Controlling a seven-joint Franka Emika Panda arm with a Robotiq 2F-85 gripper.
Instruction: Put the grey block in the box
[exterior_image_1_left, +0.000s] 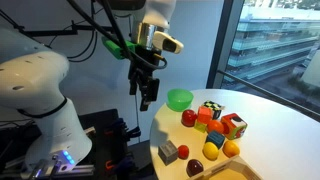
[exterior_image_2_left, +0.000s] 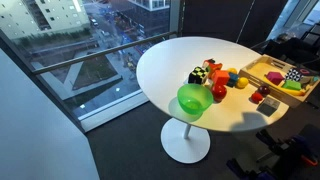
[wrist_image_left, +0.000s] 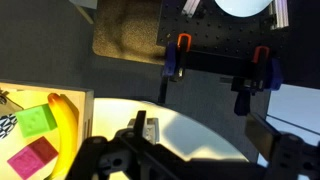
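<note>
grey block (exterior_image_1_left: 168, 153) — beside red piece (exterior_image_1_left: 183, 152)

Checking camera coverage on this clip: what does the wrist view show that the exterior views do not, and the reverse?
Only the wrist view: two orange-handled clamps seen up close from above, on a black perforated board beyond the table's edge. Only the exterior views: the green bowl, toy fruits, patterned cubes, and the gripper seen from outside, hanging beside the table. Both: the white table, the grey block near its rim, and the box holding a yellow banana.
</note>
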